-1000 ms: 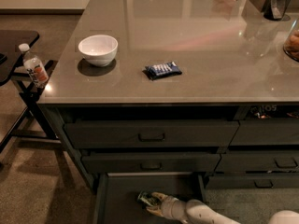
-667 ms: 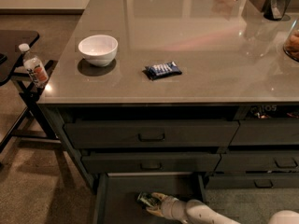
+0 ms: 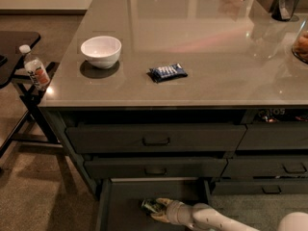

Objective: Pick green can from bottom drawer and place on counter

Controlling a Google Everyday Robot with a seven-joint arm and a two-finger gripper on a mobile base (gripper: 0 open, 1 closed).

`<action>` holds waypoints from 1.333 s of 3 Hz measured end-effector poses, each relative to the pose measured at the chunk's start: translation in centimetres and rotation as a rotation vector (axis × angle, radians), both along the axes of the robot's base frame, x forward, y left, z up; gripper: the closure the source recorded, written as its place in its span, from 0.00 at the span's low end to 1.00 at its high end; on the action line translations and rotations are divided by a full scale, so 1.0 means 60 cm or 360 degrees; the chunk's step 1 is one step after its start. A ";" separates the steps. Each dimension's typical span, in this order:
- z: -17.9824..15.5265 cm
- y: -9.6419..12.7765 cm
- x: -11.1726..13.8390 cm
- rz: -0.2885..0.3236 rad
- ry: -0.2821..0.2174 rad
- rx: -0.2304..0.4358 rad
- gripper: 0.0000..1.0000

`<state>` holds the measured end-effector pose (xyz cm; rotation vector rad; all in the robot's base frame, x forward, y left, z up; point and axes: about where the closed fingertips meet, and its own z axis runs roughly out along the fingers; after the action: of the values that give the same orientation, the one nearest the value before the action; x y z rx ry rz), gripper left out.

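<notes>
Lying on the dark floor of the bottom drawer (image 3: 125,211), which is pulled out, the green can (image 3: 151,206) shows only its left part. Its right end is covered by the jaws, which sit around it at the drawer's middle. Whether they are clenched on the can or only set about it cannot be told. The pale arm (image 3: 216,220) behind them runs off the lower edge, which also cuts off the drawer's front. On the glossy grey-brown surface (image 3: 216,71) above stand a white bowl (image 3: 101,51) and, well apart from it, a dark blue snack packet (image 3: 168,72). Items at the far right corner are cropped and hard to identify. A clear bottle (image 3: 35,70) stands on the black side table (image 3: 14,40) at the left.
</notes>
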<state>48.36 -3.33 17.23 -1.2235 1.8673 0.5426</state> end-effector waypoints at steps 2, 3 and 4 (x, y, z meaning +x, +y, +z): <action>0.169 -0.047 0.008 0.0032 -0.0226 -0.0036 1.00; 0.268 -0.092 -0.002 0.0037 -0.0307 -0.0090 1.00; 0.378 -0.137 -0.017 0.0045 -0.0415 -0.0136 1.00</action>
<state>47.37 -11.56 39.94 -1.3111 1.6688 0.3039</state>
